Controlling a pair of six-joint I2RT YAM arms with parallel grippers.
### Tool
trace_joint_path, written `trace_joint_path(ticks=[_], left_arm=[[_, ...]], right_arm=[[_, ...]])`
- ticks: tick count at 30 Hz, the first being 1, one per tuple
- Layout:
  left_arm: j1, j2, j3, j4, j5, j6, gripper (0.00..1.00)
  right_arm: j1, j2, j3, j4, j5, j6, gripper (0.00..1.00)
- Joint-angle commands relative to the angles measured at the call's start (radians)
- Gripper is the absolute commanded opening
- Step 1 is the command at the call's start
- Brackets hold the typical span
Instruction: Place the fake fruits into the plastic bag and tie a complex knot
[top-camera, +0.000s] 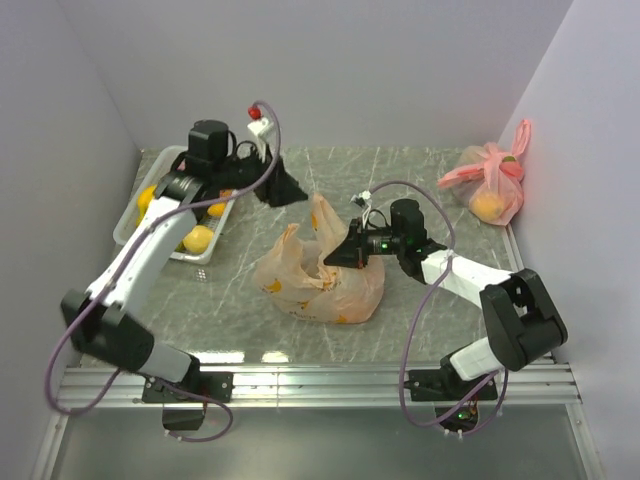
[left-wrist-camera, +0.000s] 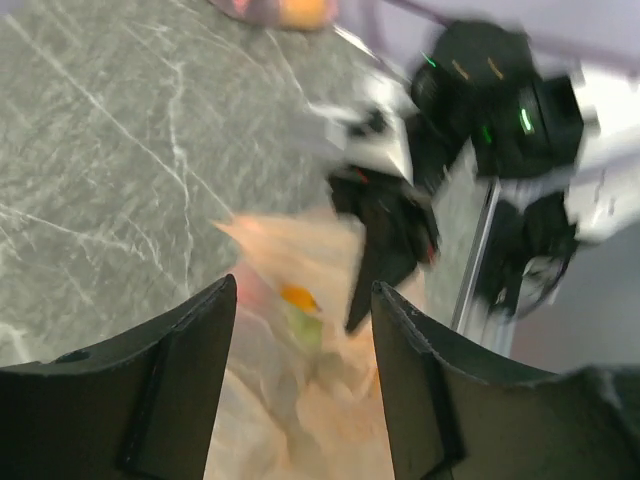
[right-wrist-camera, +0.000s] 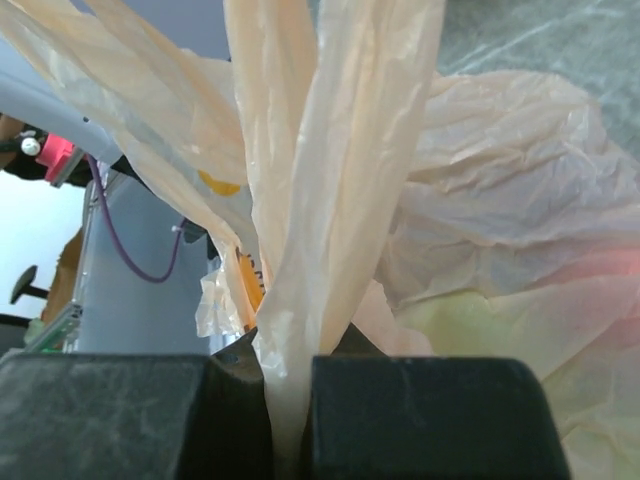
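Tray (top-camera: 128, 210) left, pink bag (top-camera: 490, 185) far right (plastic bag (top-camera: 320, 280) between).

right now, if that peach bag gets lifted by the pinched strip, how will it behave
Probably floppy: the plastic bag lies crumpled, and the strip between the right fingers is bunched thin. Likely bottom-heavy, sagging around the fruits showing inside.

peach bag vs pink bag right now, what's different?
Tie: the peach-orange bag is untied, handles loose and sticking up; the pink bag is knotted at the top.
Place: the peach-orange bag sits at the middle of the table; the pink bag is in the far right corner.
Handling: the right gripper is shut on the peach-orange bag's plastic; nothing touches the pink bag.
Shared: both are thin, translucent plastic.
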Motion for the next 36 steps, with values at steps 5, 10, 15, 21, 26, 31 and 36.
trace_joint_path(ticks=[5,10,15,21,26,31,36], left_arm=[[-0.315,-0.278,-0.222,-0.328,-0.211,0.653,0.64],[-0.420,-0.230,-0.219,-0.352,-0.310,0.770,0.66],[-0.447,-0.079,-0.208,-0.374,-0.382,0.835,0.66],[-0.454,-0.022,-0.353,-0.378,-0.432,0.976,0.32],[-0.439,-0.021,-0.426,-0.369,-0.472,1.008,0.07],[-0.416,-0.028,-0.407,-0.386,-0.473,1.021,0.03],[-0.414,-0.108,-0.227,-0.388,-0.290,0.825,0.58]], right_arm=[[0.000,-0.030,0.056,-0.113,0.050,0.058,0.00],[0.000,-0.039,0.066,-0.152,0.068,0.055,0.00],[-0.003,-0.058,0.073,-0.188,0.070,0.038,0.00],[-0.031,-0.073,0.081,-0.259,0.055,-0.011,0.00],[-0.054,-0.078,0.144,-0.563,0.076,-0.234,0.00],[-0.054,-0.067,0.164,-0.739,0.159,-0.479,0.00],[-0.034,-0.064,0.162,-0.664,0.154,-0.410,0.00]])
